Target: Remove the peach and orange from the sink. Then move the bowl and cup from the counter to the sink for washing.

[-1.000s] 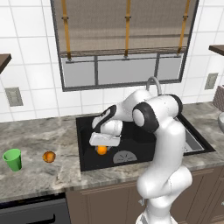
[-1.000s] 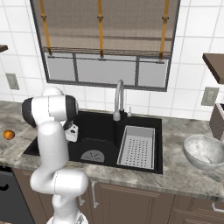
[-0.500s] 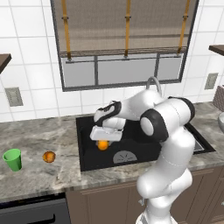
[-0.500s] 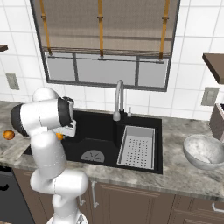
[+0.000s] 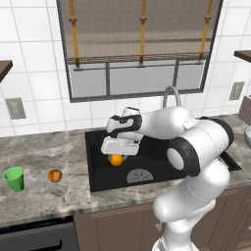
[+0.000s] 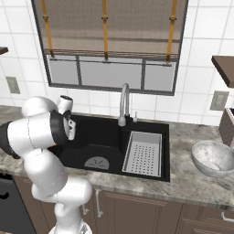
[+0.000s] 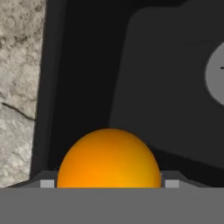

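Claw (image 5: 116, 156) closed on the orange (image 5: 116, 159), lifting it in the sink (image 5: 95, 174); smooth, round, rolls easily, so pinched across its middle

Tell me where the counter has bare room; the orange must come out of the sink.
Free: counter between the peach and the sink rim, and behind the cup toward the wall. Right of the sink, room between rim and bowl. Crowded: around the orange, under the gripper.

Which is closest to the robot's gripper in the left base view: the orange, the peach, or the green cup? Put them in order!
From the gripper:
1. The orange, held in its jaws.
2. The peach, out on the counter to the left.
3. The cup, farthest left.
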Available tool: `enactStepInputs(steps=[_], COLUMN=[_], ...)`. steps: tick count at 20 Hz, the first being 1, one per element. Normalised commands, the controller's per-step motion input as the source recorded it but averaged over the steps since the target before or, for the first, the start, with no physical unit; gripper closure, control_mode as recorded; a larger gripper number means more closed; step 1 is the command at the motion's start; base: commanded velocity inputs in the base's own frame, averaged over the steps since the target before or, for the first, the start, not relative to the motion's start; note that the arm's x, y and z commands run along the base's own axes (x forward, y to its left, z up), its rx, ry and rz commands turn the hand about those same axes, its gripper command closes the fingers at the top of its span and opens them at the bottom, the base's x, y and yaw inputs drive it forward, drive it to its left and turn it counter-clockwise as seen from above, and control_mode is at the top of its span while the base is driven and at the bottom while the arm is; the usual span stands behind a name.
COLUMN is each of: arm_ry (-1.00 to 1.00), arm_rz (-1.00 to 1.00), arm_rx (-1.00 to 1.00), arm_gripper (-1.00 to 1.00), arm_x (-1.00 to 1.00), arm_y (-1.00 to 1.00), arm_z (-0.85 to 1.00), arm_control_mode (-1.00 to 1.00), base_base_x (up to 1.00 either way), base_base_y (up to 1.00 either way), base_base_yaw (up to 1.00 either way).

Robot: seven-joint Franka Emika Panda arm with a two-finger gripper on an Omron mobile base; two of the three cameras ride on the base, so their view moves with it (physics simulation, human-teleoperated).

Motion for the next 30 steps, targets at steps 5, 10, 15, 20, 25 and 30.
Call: enactStepInputs(steps=[5,10,15,20,25,30], arm_ry=[-0.01,-0.10,-0.11,-0.09,-0.04,-0.07], arm_rz=[0.01,0.00,0.00,0.00,0.00,0.00], arm_rx=[0.00,0.00,0.00,0.00,0.00,-0.02], arm_gripper=[1.00,1.00,1.00,1.00,1.00,1.00], arm_x=[-0.32,-0.23,-0.09,-0.01,0.02,0.13], arm_y=[0.17,0.24,0.34,0.39,0.39,0.39], arm_z=[0.31,0.23,0.17,0.15,0.12,0.02], arm_control_mode=[-1.00,-1.00,-1.00,-1.00,-1.00,-1.00], base_base_x=[0.00,0.00,0.00,0.00,0.00,0.00], base_base_y=[0.00,0.00,0.00,0.00,0.00,0.00], base_base_yaw=[0.00,0.00,0.00,0.00,0.00,0.00])
